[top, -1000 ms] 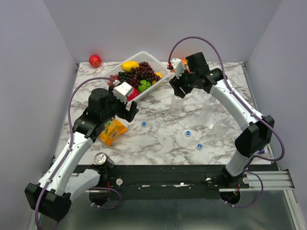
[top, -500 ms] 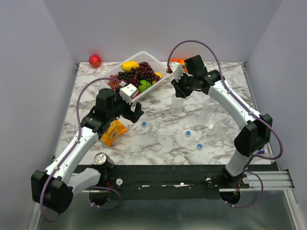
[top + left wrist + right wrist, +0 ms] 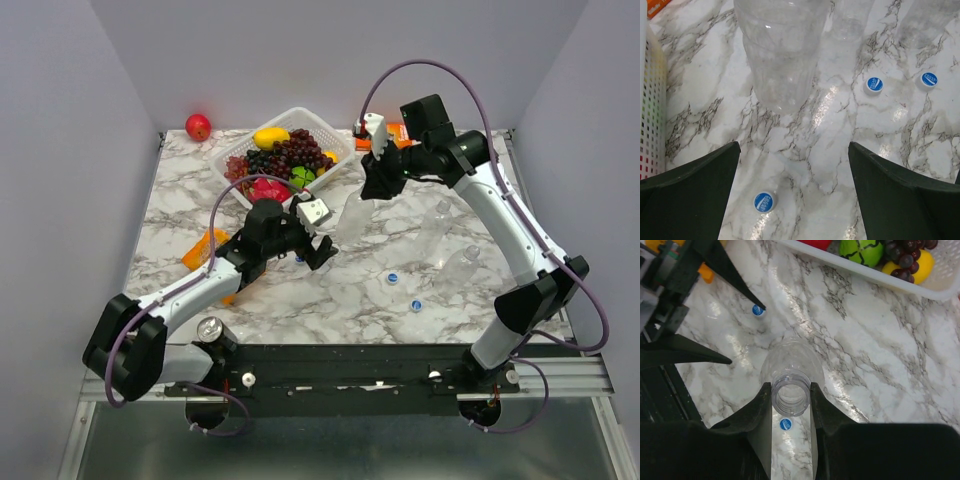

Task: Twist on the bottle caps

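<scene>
My right gripper [image 3: 791, 396] is shut on the open neck of a clear ribbed bottle [image 3: 791, 371], which it holds at a tilt over the marble table [image 3: 352, 222]. My left gripper [image 3: 794, 150] is open well above the table, just left of that bottle [image 3: 782, 50]. One blue cap [image 3: 764, 202] lies on the table well below its fingers, nearer the left one. Two more blue caps [image 3: 392, 277] [image 3: 415, 305] lie to the right. Two other clear bottles [image 3: 435, 225] [image 3: 462, 262] are on the right side.
A white basket [image 3: 335, 172] of fruit stands at the back centre, a red apple [image 3: 198, 127] at the back left. An orange packet [image 3: 205, 247] lies at the left. A silver can [image 3: 210, 328] stands at the near edge.
My left arm has swung right and forward from over the orange packet to the cap at the centre. My right arm has risen, and the bottle under it now tilts.
</scene>
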You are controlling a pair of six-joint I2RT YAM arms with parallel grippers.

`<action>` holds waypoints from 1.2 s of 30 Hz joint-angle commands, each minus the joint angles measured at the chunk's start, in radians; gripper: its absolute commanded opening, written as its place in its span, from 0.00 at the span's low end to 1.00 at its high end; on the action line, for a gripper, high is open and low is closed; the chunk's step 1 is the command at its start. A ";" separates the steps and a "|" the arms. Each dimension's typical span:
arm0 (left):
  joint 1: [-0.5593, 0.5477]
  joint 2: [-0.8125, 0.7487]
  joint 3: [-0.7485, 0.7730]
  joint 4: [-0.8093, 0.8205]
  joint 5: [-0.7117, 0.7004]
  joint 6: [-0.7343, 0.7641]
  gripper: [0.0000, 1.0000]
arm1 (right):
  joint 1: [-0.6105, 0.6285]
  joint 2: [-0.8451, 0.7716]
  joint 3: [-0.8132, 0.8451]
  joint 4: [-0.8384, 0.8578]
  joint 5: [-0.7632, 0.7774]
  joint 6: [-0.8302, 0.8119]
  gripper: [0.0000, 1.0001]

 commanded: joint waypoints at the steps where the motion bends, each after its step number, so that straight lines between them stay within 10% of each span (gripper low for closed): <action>1: -0.020 0.052 0.031 0.159 -0.037 0.003 0.99 | 0.011 -0.036 0.008 -0.065 -0.142 0.029 0.02; 36: -0.050 0.113 0.034 0.163 0.204 -0.031 0.98 | 0.010 -0.045 0.033 -0.042 -0.343 0.094 0.01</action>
